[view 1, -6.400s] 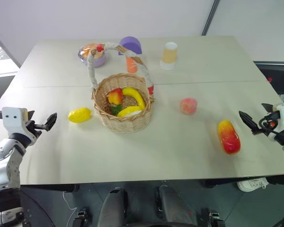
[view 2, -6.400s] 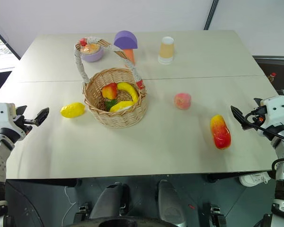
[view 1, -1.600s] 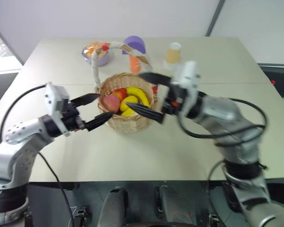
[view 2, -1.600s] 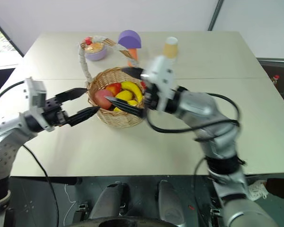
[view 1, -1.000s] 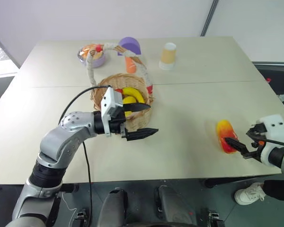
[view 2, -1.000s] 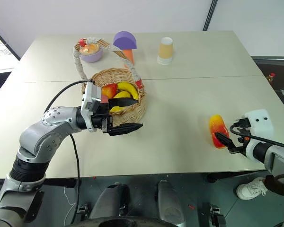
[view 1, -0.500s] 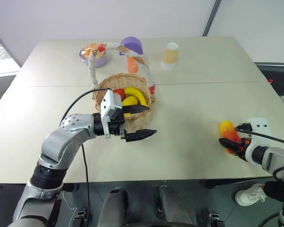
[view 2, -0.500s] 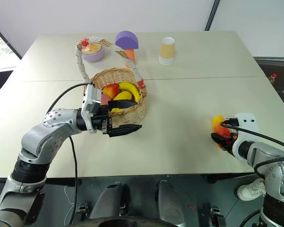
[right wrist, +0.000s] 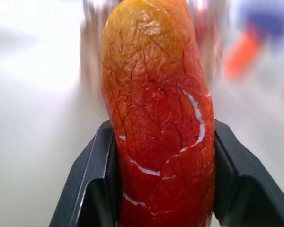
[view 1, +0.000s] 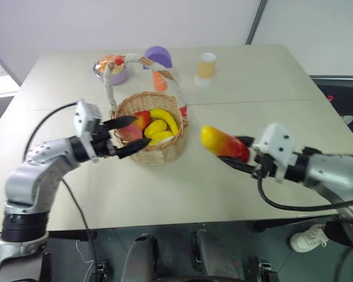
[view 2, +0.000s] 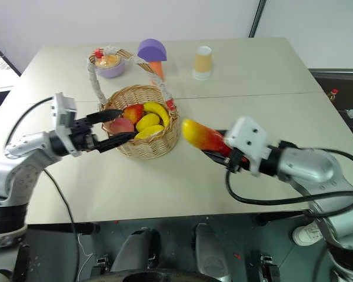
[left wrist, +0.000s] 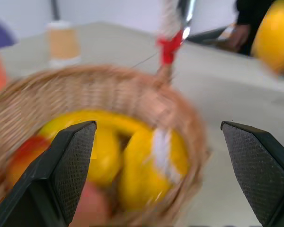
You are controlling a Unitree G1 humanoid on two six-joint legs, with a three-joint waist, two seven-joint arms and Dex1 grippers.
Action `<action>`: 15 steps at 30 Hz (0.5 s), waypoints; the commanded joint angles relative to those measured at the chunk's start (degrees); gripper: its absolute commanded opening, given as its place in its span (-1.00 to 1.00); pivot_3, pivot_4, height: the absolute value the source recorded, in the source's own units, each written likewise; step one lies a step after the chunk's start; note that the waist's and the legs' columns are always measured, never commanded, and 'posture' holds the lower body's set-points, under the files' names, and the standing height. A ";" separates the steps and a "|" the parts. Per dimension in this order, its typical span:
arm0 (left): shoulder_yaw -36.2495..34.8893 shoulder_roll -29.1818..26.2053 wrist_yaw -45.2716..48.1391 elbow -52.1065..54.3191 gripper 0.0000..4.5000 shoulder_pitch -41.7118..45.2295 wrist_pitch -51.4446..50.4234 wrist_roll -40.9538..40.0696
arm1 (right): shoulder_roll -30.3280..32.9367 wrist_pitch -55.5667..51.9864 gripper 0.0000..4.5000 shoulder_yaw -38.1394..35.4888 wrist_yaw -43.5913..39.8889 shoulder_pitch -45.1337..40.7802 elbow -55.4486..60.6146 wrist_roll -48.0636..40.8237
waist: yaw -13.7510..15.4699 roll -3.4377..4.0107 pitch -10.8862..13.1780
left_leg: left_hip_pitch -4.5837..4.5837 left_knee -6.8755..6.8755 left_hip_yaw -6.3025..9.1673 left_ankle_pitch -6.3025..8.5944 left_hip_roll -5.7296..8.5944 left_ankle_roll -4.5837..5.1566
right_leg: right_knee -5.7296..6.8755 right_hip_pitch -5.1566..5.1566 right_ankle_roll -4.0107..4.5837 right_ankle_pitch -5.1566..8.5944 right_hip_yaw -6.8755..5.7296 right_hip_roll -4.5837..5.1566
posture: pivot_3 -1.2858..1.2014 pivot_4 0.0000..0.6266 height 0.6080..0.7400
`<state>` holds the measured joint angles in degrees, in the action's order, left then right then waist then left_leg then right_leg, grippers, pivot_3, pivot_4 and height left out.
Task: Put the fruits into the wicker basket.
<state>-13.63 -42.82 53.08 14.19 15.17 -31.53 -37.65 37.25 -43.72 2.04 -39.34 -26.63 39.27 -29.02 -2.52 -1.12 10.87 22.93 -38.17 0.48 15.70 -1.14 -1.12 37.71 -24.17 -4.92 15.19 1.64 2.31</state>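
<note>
Red-and-yellow mango (view 1: 222, 143) is pinched in the right end effector (view 1: 238, 158), raised right of the wicker basket (view 1: 146, 132); its near end is hidden. Left end effector (view 1: 129, 136) is spread at the basket's left rim.

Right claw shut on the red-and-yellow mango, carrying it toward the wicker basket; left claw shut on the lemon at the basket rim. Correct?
One error: the left claw is open and holds nothing; the left wrist view shows its fingers spread wide before the wicker basket. The rest stands: the right claw is shut on the red-and-yellow mango, beside the basket.
</note>
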 commanded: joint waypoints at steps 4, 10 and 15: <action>-8.14 -2.64 -0.71 5.53 1.00 -5.31 0.41 -2.05 | -16.10 -1.70 -0.23 16.29 8.72 -15.25 -12.95 8.04 | 0.57 -0.02 0.00 | 0.39 0.00 0.05 -0.02 -0.09 -0.04 | 0.12 -0.39 0.10 0.06 -0.14 0.20 | 0.03 -0.52 1.00; -10.57 -1.90 -3.41 10.21 1.00 -9.32 -0.50 -3.64 | -25.30 0.49 -0.23 18.21 15.26 -22.38 -28.67 15.71 | 1.24 -0.08 -0.04 | 0.45 -0.01 0.03 -0.04 0.20 -0.07 | 0.18 -0.46 0.09 0.04 -0.16 0.56 | 0.03 -0.52 1.00; -10.37 -1.95 -4.85 11.28 1.00 -9.64 -0.59 -4.58 | -25.96 3.28 0.64 17.25 12.32 -21.41 -28.58 15.21 | 1.46 -0.08 -0.04 | 0.45 -0.01 0.01 -0.03 0.21 -0.06 | 0.17 -0.46 0.09 0.03 -0.17 0.58 | 0.03 -0.52 1.00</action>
<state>-22.29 -44.66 48.51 23.55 5.21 -32.25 -41.08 12.11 -42.79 20.73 -26.26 -47.60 8.20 -13.77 -1.06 -1.19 10.83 23.37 -38.17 0.49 15.67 -0.93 -1.19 37.88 -24.63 -4.83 15.23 1.48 2.87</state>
